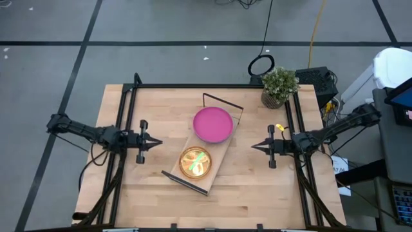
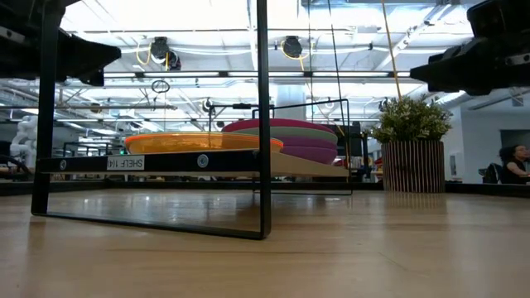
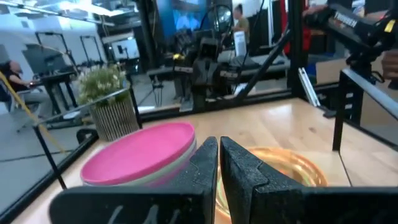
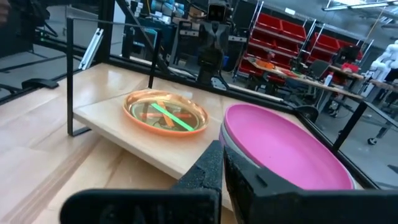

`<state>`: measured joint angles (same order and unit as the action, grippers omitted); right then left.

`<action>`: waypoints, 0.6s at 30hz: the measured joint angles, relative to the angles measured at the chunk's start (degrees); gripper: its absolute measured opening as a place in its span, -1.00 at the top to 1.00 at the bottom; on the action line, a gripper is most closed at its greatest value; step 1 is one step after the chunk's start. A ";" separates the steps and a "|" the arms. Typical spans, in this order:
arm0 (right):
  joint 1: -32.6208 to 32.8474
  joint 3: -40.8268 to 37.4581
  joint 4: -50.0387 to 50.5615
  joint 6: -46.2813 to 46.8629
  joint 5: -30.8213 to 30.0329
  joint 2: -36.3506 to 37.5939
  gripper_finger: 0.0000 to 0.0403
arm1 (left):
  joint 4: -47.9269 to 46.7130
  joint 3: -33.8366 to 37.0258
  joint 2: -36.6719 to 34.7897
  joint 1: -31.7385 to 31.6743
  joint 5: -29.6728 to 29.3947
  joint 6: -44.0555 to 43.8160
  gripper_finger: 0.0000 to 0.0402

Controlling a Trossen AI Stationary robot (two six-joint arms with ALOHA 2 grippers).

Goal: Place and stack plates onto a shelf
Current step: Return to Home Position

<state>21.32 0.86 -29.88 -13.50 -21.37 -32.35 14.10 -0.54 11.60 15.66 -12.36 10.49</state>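
**Four cameras on one table**

The high view looks straight down from well above, taking in the whole table [image 1: 161, 203] and the floor [image 1: 45, 26] around it. The low view sits at tabletop level at 6 o'clock, facing 12, close to the shelf [image 2: 83, 164]. The wrist views look inward from 9 and 3 o'clock, low and near. All four share the magenta plate [image 1: 213, 124] and orange plate [image 1: 195, 162].

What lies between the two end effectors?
High view: the shelf, holding the magenta plate and orange plate, between left end effector and right end effector.
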 joint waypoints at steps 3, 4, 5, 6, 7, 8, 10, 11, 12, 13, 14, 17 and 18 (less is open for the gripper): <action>0.00 0.00 4.69 0.47 0.02 3.46 1.00 | -2.17 0.00 -2.52 0.00 -0.02 0.08 0.88; 0.00 0.00 6.00 0.82 0.08 4.72 1.00 | -3.18 0.00 -3.31 0.00 -0.04 -0.06 0.88; 0.00 0.00 7.23 1.08 0.13 6.06 1.00 | -4.00 0.00 -4.02 0.00 -0.07 -0.16 0.88; 0.00 0.00 8.59 1.23 0.27 7.43 1.00 | -4.95 0.00 -4.69 0.00 -0.24 -0.39 0.88; 0.00 0.00 9.96 1.22 0.37 8.82 1.00 | -5.96 0.00 -5.23 0.00 -0.70 -0.69 0.88; 0.00 0.00 11.13 1.17 0.39 10.19 1.00 | -6.73 0.00 -5.68 0.00 -1.06 -1.14 0.88; 0.00 0.00 13.25 0.72 0.61 12.84 1.00 | -7.59 -0.01 -6.25 0.00 -1.17 -1.80 0.88; 0.00 0.00 13.72 0.42 0.82 14.06 1.00 | -7.83 -0.02 -6.34 0.00 -1.19 -2.19 0.88; -0.02 0.00 14.18 -0.02 1.44 15.23 1.00 | -8.09 -0.02 -6.43 0.00 -1.19 -2.53 0.88; -0.02 0.00 14.68 -0.61 2.01 16.21 1.00 | -8.10 -0.02 -6.43 0.00 -1.20 -2.70 0.88; -0.02 0.00 15.18 -1.05 2.09 17.13 1.00 | -7.99 -0.02 -6.43 0.00 -1.20 -2.88 0.88; -0.02 0.00 17.49 -2.62 2.03 19.92 1.00 | -7.97 -0.02 -6.43 0.00 -1.25 -3.42 0.88; -0.02 0.00 18.44 -3.02 1.99 21.01 1.00 | -7.97 -0.02 -6.43 0.00 -1.23 -3.63 0.88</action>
<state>21.30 0.86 -11.44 -16.53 -19.38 -11.33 6.13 -0.56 5.17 15.66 -13.60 6.87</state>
